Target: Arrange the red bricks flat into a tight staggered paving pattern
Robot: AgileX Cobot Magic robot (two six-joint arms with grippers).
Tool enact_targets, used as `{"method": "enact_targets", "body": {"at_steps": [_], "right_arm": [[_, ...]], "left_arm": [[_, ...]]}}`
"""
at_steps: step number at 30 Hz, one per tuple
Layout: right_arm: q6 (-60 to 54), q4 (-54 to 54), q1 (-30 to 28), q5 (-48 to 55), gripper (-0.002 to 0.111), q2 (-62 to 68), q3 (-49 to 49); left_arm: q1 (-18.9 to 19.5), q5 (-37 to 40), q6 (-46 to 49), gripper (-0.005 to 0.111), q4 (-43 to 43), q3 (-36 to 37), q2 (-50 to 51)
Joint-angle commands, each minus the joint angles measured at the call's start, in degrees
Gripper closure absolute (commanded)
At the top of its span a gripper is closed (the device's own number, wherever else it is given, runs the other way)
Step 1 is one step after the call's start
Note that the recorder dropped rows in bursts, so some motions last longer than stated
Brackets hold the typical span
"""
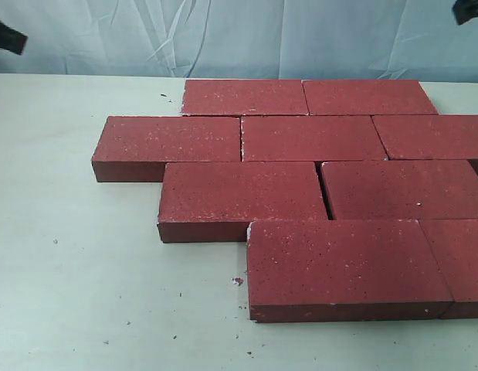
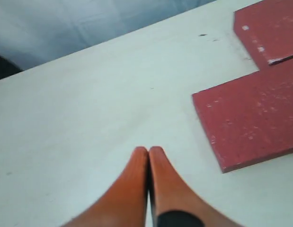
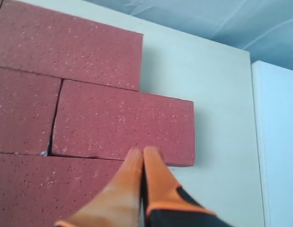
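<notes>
Several dark-red bricks (image 1: 316, 137) lie flat on the pale table in four staggered rows, nearly edge to edge; a narrow gap shows between the two bricks of the third row. The nearest brick (image 1: 343, 267) sits at the front right. My left gripper (image 2: 148, 150) is shut and empty above bare table, to the left of a brick corner (image 2: 245, 118). My right gripper (image 3: 143, 152) is shut and empty, its orange fingertips over the edge of a brick (image 3: 122, 125) at the right end of a row. In the exterior view only dark bits of the arms show in the top corners.
Pale table (image 1: 76, 278) spreads out left of and in front of the bricks, dotted with small crumbs (image 1: 237, 281). A wrinkled light-blue cloth (image 1: 223, 35) hangs behind. A white panel (image 3: 279, 142) borders the table on the right side.
</notes>
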Motion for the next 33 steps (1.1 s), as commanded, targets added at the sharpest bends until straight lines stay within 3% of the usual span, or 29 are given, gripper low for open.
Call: {"method": "enact_targets", "body": {"at_steps": [1, 6, 10, 23, 33], "right_arm": [[0.34, 4.23, -3.72, -0.67, 0.109, -4.94, -0.34], [0.34, 4.37, -3.84, -6.72, 0.109, -11.57, 3.44], [0.34, 4.0, -3.84, -19.14, 0.109, -18.26, 11.4], [4.46, 4.0, -3.84, -42.22, 0.109, -36.33, 37.4], [4.86, 5.23, -3.84, -55.68, 0.109, -53.27, 52.54]], "left_arm": [[0.33, -4.62, -7.23, 0.107, 7.66, 1.99, -8.09], [0.33, -12.1, -7.23, 0.107, 6.03, 5.94, -16.98], [0.23, -13.87, -7.23, 0.107, 5.9, 9.21, -23.38], [0.23, -25.41, -7.13, 0.107, 1.11, 25.54, -43.05], [0.23, -21.87, -7.13, 0.107, -1.51, 34.48, -57.77]]}}
